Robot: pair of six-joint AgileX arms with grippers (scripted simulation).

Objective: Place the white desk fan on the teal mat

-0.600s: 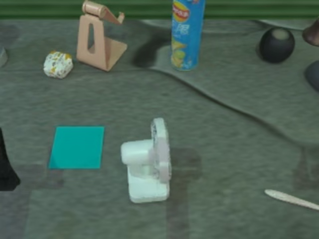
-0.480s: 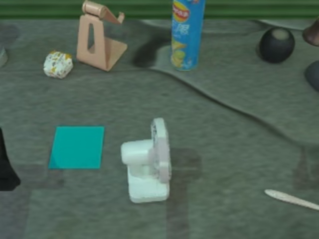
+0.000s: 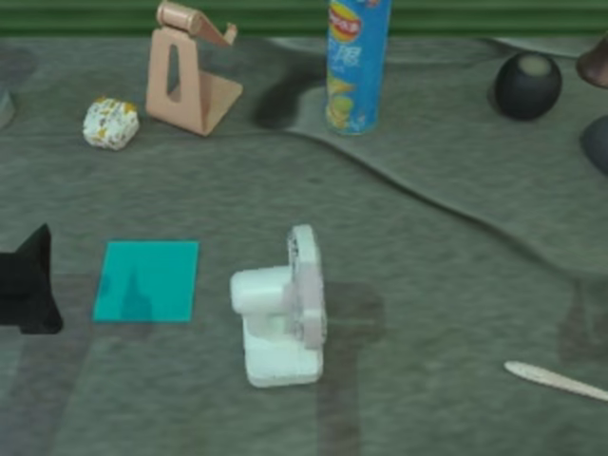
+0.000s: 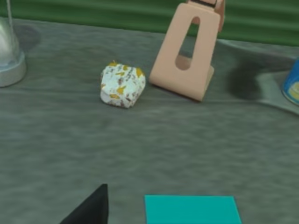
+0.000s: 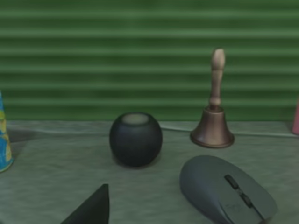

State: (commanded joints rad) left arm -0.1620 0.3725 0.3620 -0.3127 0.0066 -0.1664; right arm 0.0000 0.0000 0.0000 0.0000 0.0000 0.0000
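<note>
Small all-white plastic desk fan (image 3: 282, 313) stands upright mid-table, just right of the flat teal rectangular mat (image 3: 147, 280), not on it. Likely light, rigid, top-heavy; grille fragile, so grip the motor housing. Left gripper (image 3: 28, 290) at left edge, finger state indiscernible.

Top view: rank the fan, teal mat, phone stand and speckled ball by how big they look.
1. Fan and teal mat: look alike, not ranked.
2. Phone stand, a little smaller, though it sits farther back.
3. Speckled ball, clearly smallest.
</note>
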